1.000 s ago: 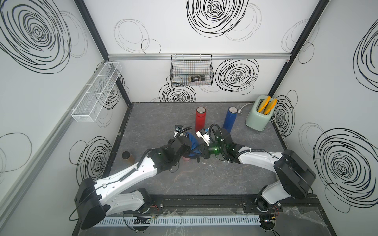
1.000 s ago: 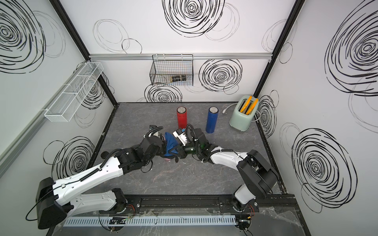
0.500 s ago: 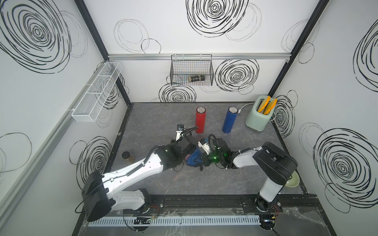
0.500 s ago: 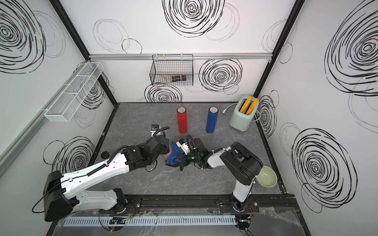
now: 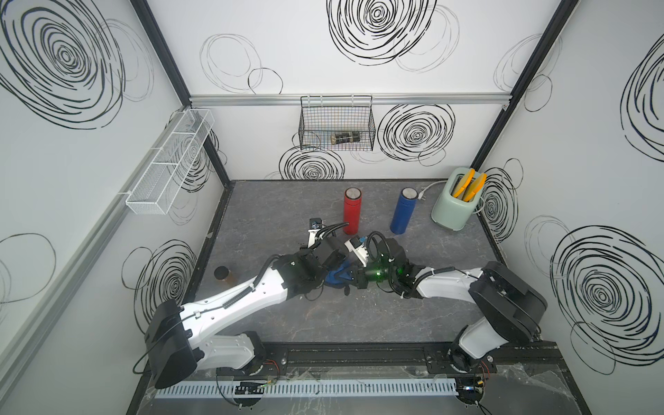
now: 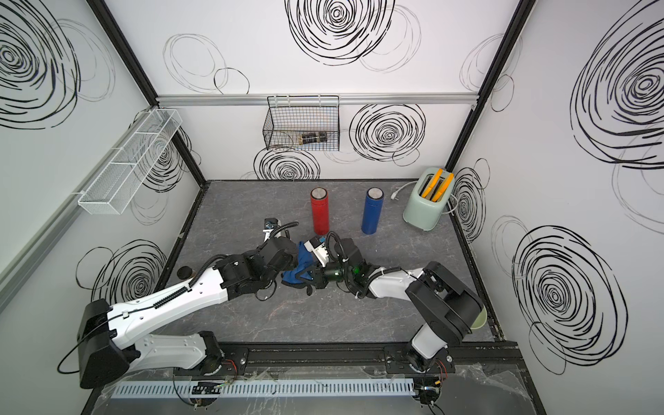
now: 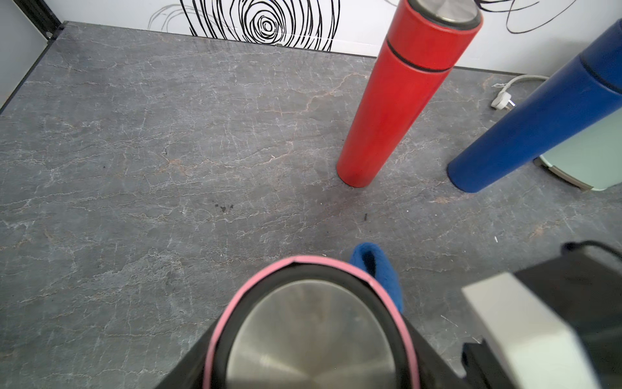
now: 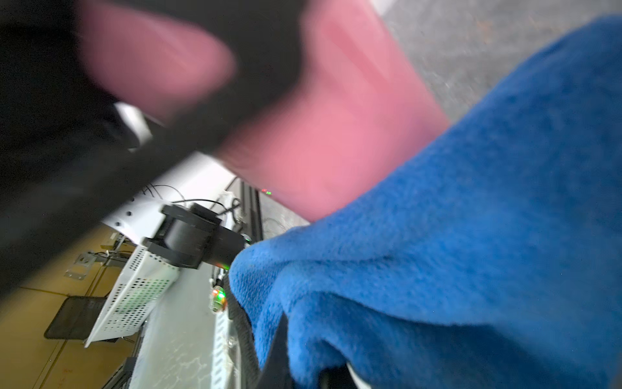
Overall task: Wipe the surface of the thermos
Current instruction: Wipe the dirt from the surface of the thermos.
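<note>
We judge the wipe under way, not finished: our left gripper (image 5: pixel 324 266), jaws wide, grips the pink thermos (image 7: pixel 313 336) above mid-table (image 5: pixel 287 316), while our right gripper (image 5: pixel 354 278), pinched tight on the blue cloth (image 8: pixel 471 235), lays it against the side, much surface left.

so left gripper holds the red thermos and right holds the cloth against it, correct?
Not red: pink, as the left wrist view shows. The left gripper holds the pink thermos and the right gripper holds the cloth against it; the red thermos stands apart, untouched.
</note>
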Tool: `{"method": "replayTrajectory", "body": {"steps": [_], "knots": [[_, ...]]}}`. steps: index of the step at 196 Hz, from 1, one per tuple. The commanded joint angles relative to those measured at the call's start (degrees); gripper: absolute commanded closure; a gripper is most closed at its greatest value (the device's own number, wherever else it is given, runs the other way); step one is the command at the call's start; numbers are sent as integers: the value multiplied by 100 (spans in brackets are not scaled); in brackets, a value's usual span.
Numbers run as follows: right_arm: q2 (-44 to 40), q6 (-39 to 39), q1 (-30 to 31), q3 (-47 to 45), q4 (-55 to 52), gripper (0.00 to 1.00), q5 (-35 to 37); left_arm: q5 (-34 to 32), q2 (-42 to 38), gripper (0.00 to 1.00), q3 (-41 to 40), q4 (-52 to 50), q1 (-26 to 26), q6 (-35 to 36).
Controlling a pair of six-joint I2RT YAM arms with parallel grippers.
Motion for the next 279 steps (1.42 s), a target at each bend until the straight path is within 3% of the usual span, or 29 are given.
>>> {"method": "replayTrajectory", "body": {"steps": [1, 29, 66, 113, 146, 227, 279], "knots": [[-198, 167, 40, 269, 190, 100, -130, 754, 149, 100, -50, 94, -51, -487], [-328, 149, -27, 248, -15, 100, -146, 788, 92, 100, -74, 92, 3, -236], [-800, -288, -329, 160, -958, 100, -87, 900, -341, 100, -342, 269, 158, 943], [-1193, -962, -963, 185, -1848, 100, -578, 2311, -1425, 100, -1012, 1251, 334, 3195], [-1185, -1390, -1177, 377, -2280, 100, -1125, 2945, -1643, 100, -1063, 1198, 468, 4425], [-792, -2275, -1018, 689, -3278, 100, -1746, 3703, -1880, 100, -1295, 1462, 540, 6698], [238, -2709, -877, 319, -2983, 100, -1575, 5233, -1723, 100, -1215, 1247, 1340, 7498]]}}
